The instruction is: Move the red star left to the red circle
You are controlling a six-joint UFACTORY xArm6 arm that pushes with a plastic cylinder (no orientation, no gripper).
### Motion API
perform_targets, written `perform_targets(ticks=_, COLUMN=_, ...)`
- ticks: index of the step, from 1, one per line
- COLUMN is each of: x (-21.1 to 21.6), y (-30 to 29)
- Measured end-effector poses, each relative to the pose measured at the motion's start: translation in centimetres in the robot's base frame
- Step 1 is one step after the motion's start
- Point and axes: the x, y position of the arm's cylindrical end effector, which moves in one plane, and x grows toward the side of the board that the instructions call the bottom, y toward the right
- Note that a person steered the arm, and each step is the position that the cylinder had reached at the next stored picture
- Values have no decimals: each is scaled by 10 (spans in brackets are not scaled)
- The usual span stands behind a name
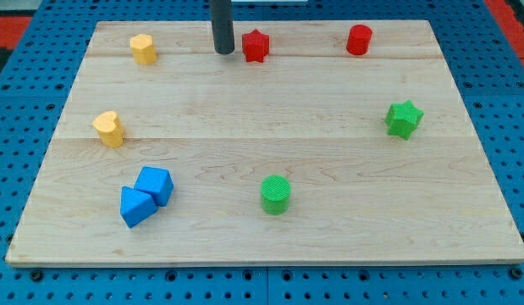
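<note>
My tip (223,51) is sitting near the view's top, just left of the red star (256,46); contact unclear. No jaws here, only a bare rod holding nothing. Red circle (359,40) is lying well right of the star.

Counting: two red, two yellow (hexagon (143,49), heart (109,129)), two green (star (403,119), cylinder (275,194)), two blue blocks touching (cube (155,184), triangular (135,207)).

Wooden board (270,246) is resting on blue pegboard (24,102).
</note>
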Motion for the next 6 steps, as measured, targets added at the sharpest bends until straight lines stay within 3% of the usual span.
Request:
perform_targets(ticks=3, x=-1, y=129)
perform_targets(ticks=4, x=0, y=128)
perform_targets(ticks=5, x=27, y=108)
perform_targets(ticks=6, x=76, y=53)
